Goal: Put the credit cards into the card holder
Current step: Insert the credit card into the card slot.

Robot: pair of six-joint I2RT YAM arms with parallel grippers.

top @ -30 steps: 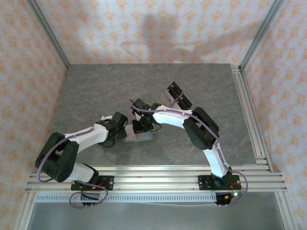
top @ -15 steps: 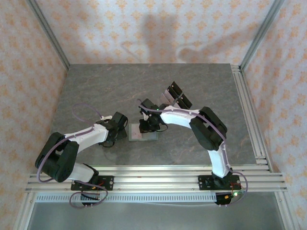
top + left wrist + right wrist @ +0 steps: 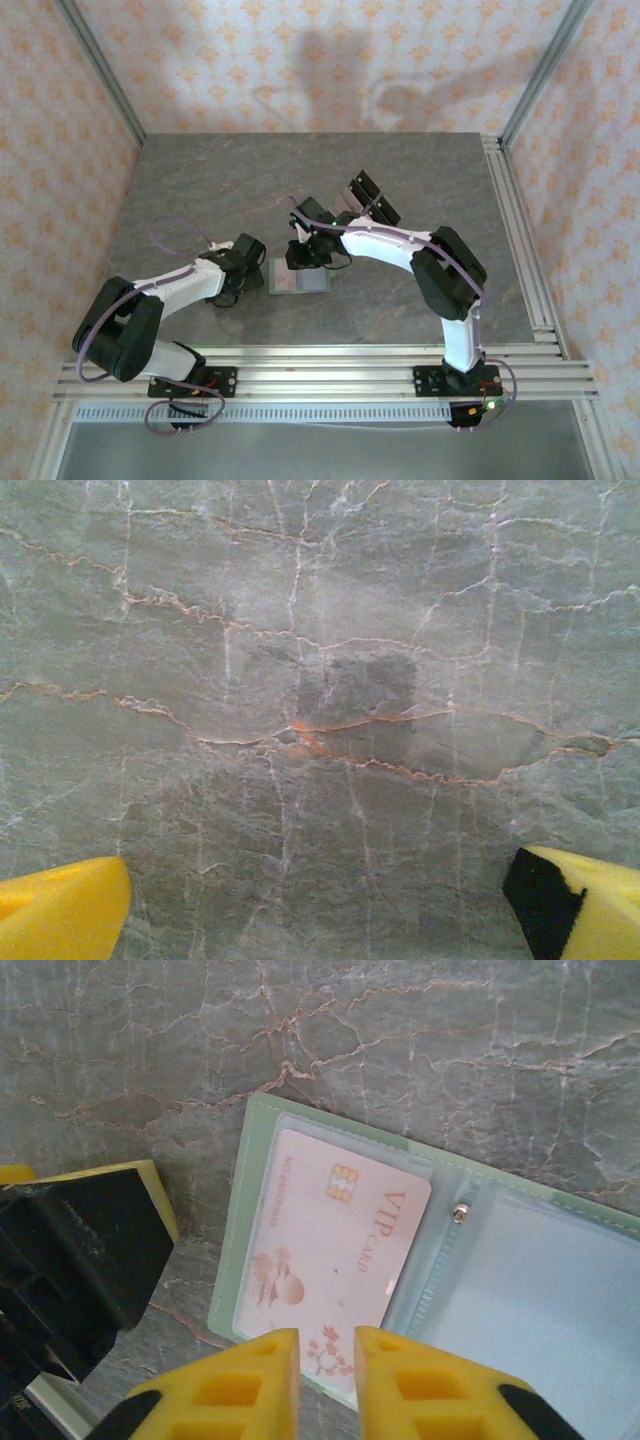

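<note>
The card holder [image 3: 530, 1300] lies open and flat on the stone table, sage green with clear pockets and a small snap stud. A pale pink credit card [image 3: 330, 1240] printed "VIP card" sits in its left pocket. My right gripper [image 3: 326, 1380] hovers over the card's near edge, its yellow fingers a narrow gap apart with nothing between them. In the top view the card holder [image 3: 298, 280] lies between both arms, with the right gripper [image 3: 303, 255] at its far edge and the left gripper [image 3: 250, 268] just to its left. My left gripper [image 3: 320, 910] is wide open over bare table.
A dark upright stand [image 3: 368, 200] with pale flat pieces is behind the right arm. Aluminium rails run along the table's right side [image 3: 520, 230] and near edge [image 3: 320, 360]. One left gripper finger [image 3: 80, 1250] stands close to the holder's left edge.
The right gripper has risen a little over the card holder, and its fingers have parted slightly. The left arm has stayed put.
</note>
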